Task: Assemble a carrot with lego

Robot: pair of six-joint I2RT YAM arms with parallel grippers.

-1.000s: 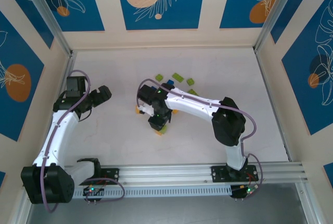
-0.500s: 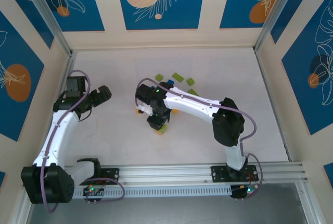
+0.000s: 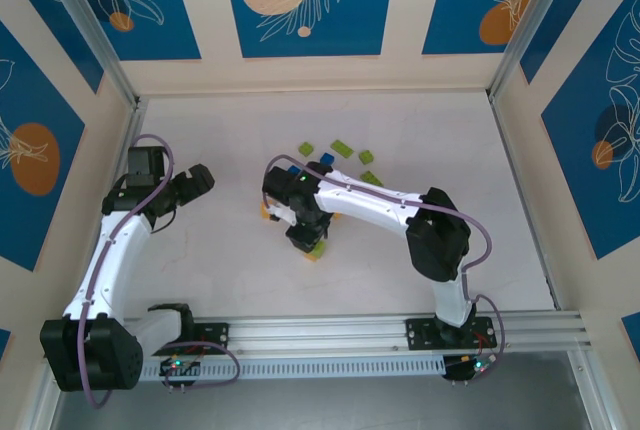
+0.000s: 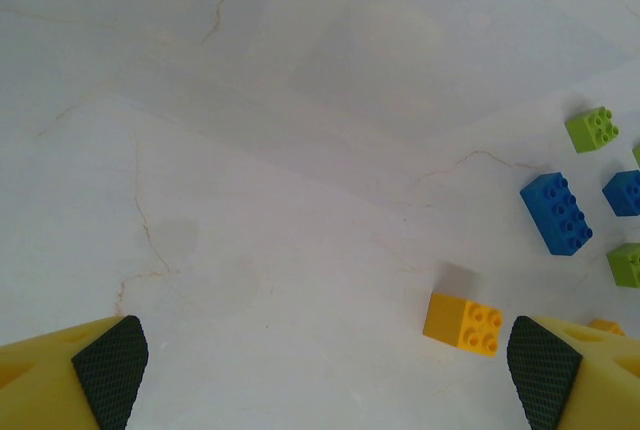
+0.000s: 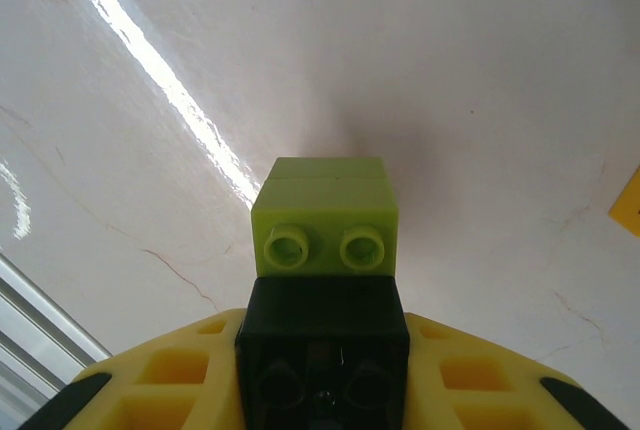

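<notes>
Right gripper [image 5: 325,375] jaws narrow, clamped on black brick [image 5: 323,345], lime green brick [image 5: 325,215] touching its front beyond the fingertips, left gripper [image 4: 327,370] jaws wide with nothing between, orange brick [image 4: 462,322] lying just ahead of one pad, blue brick [image 4: 557,212] farther ahead

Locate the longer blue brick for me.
Left wrist view, right side: the longer blue brick lies beside a smaller blue brick, up-right of the orange brick.
</notes>
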